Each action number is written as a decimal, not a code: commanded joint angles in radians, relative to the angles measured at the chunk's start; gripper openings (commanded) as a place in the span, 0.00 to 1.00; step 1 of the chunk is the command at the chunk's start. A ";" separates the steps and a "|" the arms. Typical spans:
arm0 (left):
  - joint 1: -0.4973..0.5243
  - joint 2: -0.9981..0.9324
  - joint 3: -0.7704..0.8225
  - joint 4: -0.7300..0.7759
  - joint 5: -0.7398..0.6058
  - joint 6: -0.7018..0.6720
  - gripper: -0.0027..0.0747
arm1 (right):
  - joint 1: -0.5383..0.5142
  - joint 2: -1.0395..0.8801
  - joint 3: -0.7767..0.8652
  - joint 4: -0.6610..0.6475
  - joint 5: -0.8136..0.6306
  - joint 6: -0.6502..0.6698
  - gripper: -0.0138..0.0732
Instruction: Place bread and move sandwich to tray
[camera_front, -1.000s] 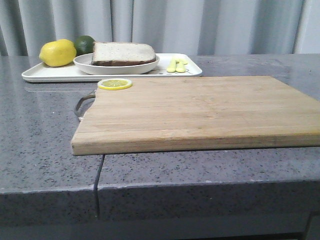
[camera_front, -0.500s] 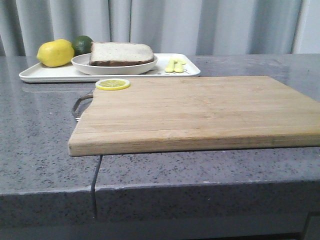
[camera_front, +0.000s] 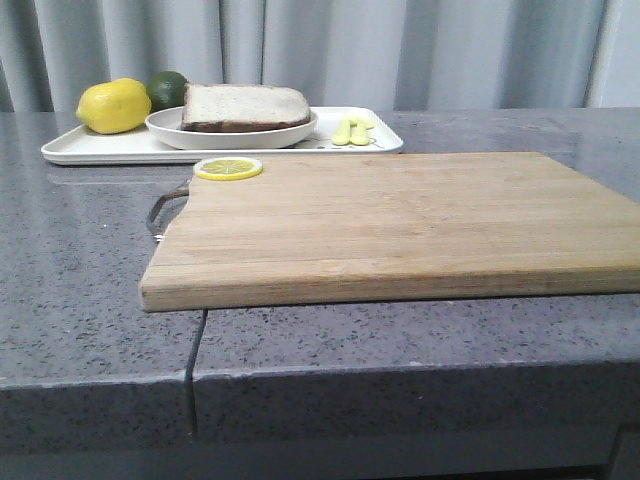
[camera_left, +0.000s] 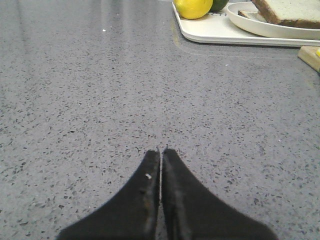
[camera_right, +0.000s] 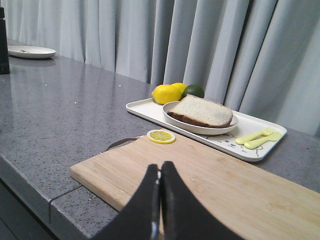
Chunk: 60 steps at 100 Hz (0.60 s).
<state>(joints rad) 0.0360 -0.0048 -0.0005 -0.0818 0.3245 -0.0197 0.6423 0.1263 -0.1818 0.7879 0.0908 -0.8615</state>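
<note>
Grey speckled stone counter (camera_front: 90, 260) with grey curtains behind; use the wooden cutting board (camera_front: 400, 225) as your landmark. Beyond its far edge sits the white tray (camera_front: 100, 148), and the sandwich (camera_front: 246, 105) on its round white plate (camera_front: 170, 128) is already on that tray, bread on top, so both steps look done and you're at the wrap-up. Egg isn't visible from any view, so you can't confirm the filling. Also on the tray: lemon (camera_front: 114, 105) and lime (camera_front: 167, 88) on the plate's left, yellow fork and spoon (camera_front: 351, 131) to its right. A lemon slice (camera_front: 228, 168) lies on the board's far-left corner. Left gripper (camera_left: 161, 165) hovers low over bare counter left of the board, jaws pressed together, nothing held. Right gripper (camera_right: 160, 182) hangs over the board's near side, jaws likewise closed and empty. Next move, as a judgement: nothing left to grasp, just park both arms clear of the board and tray.
</note>
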 joint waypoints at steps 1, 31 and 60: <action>0.002 -0.030 0.016 -0.008 -0.050 0.002 0.01 | -0.003 0.008 -0.026 0.009 -0.052 -0.008 0.09; 0.002 -0.030 0.016 -0.008 -0.050 0.002 0.01 | -0.003 0.008 -0.026 0.009 -0.052 -0.008 0.09; 0.002 -0.030 0.016 -0.008 -0.050 0.002 0.01 | -0.133 0.011 0.024 -0.308 -0.068 0.195 0.09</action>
<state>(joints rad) 0.0360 -0.0048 -0.0005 -0.0818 0.3245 -0.0175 0.5728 0.1263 -0.1492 0.5828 0.0974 -0.7885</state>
